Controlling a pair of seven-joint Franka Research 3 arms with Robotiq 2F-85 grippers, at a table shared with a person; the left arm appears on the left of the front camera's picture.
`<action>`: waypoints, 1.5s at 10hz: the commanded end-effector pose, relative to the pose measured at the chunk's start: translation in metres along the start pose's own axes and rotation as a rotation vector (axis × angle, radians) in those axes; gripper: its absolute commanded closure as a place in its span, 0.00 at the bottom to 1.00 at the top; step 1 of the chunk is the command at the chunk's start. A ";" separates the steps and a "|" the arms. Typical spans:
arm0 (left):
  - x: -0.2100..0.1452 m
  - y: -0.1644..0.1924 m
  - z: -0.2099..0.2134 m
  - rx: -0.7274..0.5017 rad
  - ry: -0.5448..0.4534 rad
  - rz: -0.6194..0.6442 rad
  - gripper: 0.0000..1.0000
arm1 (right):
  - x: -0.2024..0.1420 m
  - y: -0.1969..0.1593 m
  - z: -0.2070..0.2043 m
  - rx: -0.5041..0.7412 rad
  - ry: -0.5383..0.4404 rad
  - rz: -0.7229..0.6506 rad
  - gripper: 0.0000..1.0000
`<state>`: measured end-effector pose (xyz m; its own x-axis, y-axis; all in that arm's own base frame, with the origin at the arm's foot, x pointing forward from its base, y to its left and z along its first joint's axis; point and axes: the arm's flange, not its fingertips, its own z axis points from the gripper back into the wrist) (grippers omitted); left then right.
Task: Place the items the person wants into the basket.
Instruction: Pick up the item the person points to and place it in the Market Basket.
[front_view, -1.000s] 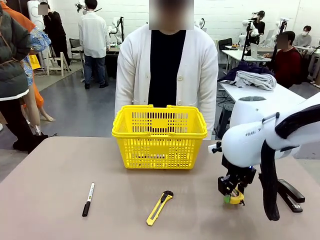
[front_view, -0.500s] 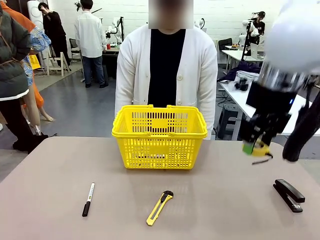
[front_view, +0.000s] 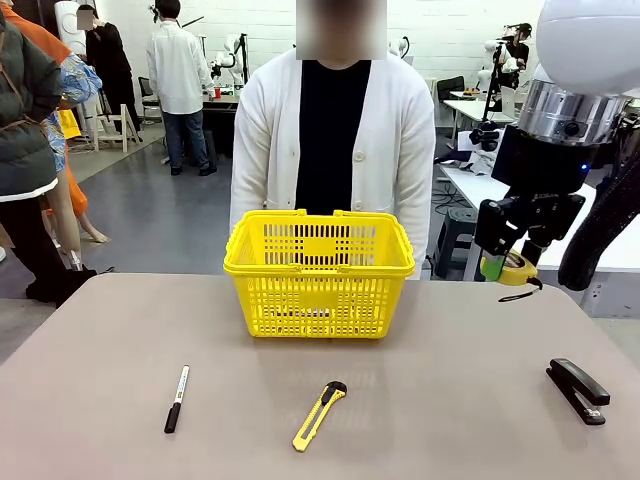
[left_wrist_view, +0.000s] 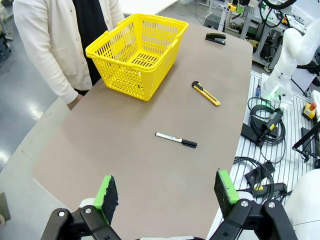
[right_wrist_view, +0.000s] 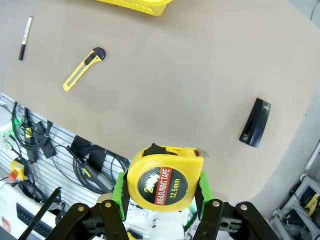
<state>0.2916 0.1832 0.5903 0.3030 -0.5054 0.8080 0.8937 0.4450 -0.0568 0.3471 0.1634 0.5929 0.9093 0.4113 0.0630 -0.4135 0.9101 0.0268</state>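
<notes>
Above the table's (front_view: 450, 400) right side — tape measure (front_view: 517, 268) in right claw (front_view: 506, 263)

I counted one yellow basket (front_view: 319, 272), one tape measure (front_view: 516, 270), one black stapler (front_view: 578, 391), one utility knife (front_view: 319, 415) and one white-barrelled marker (front_view: 176, 398): five things, no kind doubled.

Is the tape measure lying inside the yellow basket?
No, the tape measure is clamped in the right gripper, up in the air to the right of the basket and clear of it.
</notes>
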 end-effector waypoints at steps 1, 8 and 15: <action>0.001 -0.001 0.001 0.001 -0.011 -0.006 0.00 | -0.002 -0.001 0.002 0.000 -0.006 0.008 0.95; 0.001 -0.001 0.001 0.001 -0.011 -0.006 0.00 | 0.116 0.009 0.056 -0.124 0.025 0.500 0.37; 0.001 -0.001 0.001 0.001 -0.011 -0.006 0.00 | 0.304 0.088 0.017 -0.046 -0.011 0.965 0.37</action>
<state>0.2918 0.1830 0.5906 0.3031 -0.5065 0.8072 0.8937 0.4451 -0.0563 0.5653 0.3592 0.6173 0.2352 0.9706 0.0520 -0.9630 0.2399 -0.1228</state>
